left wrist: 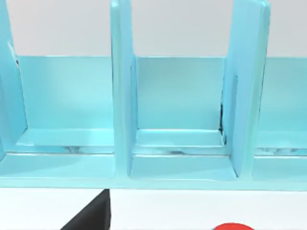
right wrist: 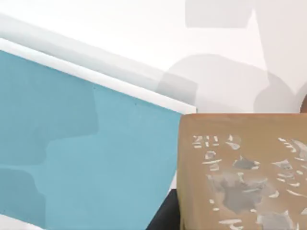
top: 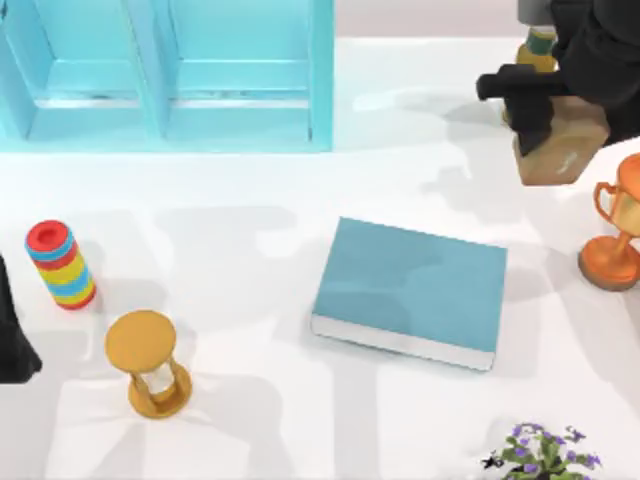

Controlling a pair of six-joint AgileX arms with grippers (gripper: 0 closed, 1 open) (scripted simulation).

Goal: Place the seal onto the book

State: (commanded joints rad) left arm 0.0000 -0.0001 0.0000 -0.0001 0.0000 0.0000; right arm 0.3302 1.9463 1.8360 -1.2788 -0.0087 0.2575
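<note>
Transport step: seal (top: 562,150) is held clamped in right gripper (top: 540,125), raised at 1 o'clock from book (top: 410,290). Travel toward 7 o'clock, then lowering onto the cover, is required next.

Left gripper (top: 12,340) is parked at 9 o'clock; jaw state cannot be told.

- White tabletop (top: 250,250), evenly lit, crossed by soft grey shadows.
- Cyan shelf unit (top: 170,80) stands at its far left, with open upright compartments.
- Pale wall behind the shelf unit.
</note>
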